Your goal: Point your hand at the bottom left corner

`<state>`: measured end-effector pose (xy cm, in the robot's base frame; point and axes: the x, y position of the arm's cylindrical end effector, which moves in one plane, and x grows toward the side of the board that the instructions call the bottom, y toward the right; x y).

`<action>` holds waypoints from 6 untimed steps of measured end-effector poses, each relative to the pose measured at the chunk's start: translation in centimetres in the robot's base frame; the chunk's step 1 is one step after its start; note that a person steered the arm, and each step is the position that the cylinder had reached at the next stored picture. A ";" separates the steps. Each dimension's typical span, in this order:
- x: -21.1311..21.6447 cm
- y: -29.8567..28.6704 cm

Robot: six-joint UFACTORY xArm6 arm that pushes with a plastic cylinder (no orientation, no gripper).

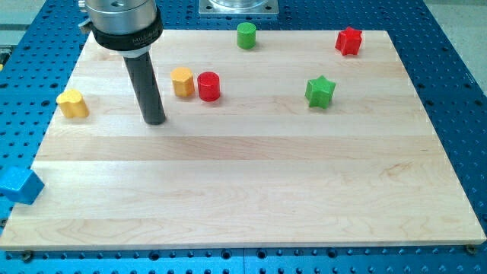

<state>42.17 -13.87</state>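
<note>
My tip rests on the wooden board in its upper left part. The dark rod rises from it to the arm's silver head at the view's top left. A yellow heart-shaped block lies to the tip's left near the board's left edge. An orange hexagonal block and a red cylinder stand side by side just right of the rod. The board's bottom left corner is far below and left of the tip.
A blue cube sits at the board's left edge, partly off it. A green cylinder stands at the top middle, a red star block at the top right, a green star block right of centre. A blue perforated table surrounds the board.
</note>
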 end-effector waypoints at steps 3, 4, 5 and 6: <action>0.5 6.9; 9.7 6.6; 18.8 1.0; 19.7 -0.8</action>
